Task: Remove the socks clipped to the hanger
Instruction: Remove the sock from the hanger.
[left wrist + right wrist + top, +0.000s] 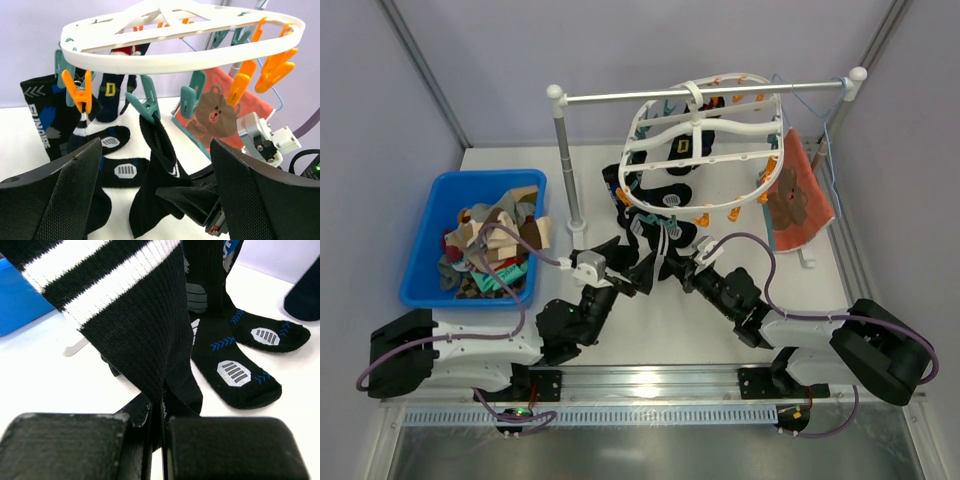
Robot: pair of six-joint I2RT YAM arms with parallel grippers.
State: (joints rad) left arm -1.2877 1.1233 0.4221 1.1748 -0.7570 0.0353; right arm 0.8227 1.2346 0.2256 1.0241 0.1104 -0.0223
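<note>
L arm (570, 320) reaching fwd beneath white oval plastic hanger (638, 130), L gripper (155, 175) fingers standing wide apart. R gripper (161, 440) pinching black white-striped sock (130, 325), sock dangling below hanger's near rim.

The striped sock (130, 315) is running off the right wrist view's top edge, its lower end vanishing inside the right gripper (161, 425). The hanger (150, 60) is running off the left wrist view's top.
</note>
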